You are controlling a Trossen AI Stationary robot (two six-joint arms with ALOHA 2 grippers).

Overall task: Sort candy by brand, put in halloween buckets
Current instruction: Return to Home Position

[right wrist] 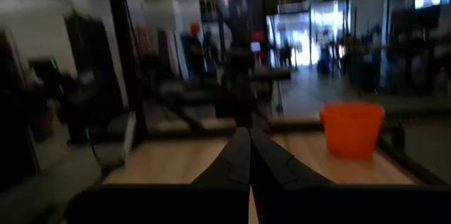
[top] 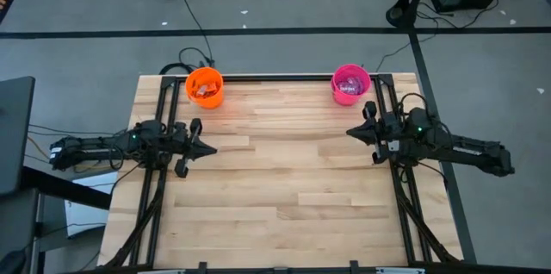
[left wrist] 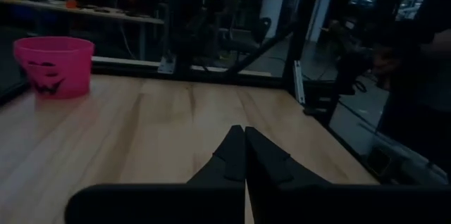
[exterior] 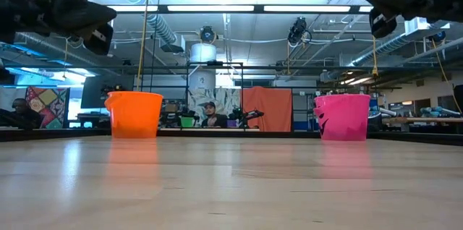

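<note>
Fingers (left wrist: pixel 231 158) of the left gripper (top: pixel 209 148) are being held pressed together with nothing between them, above the left side of the bench (top: pixel 284 179). Trouble is being judged likeliest during the return to rest. Should an arm be swung wide or low, a light pail could be clipped and tipped, and sorted sweets spilled over the boards. That chance is being judged small, since both pails are being shown well apart from both arms. A second risk is being carried by the sort itself: brands cannot be read on the wrappers from above, so a misplaced piece might be going unnoticed.

The orange bucket (top: pixel 188 87) is being shown at the far edge, well beyond the left fingertips, with candy (top: pixel 205 90) lying inside it. The pink bucket (top: pixel 334 84) is being shown at the same far edge toward the right, with further wrapped pieces inside. It is being placed well beyond the right gripper (top: pixel 349 133), almost straight out from its tips toward that edge. Those fingers are likewise being held closed on nothing, above the right side of the bench. No candy is being seen on the boards between the two grippers.
</note>
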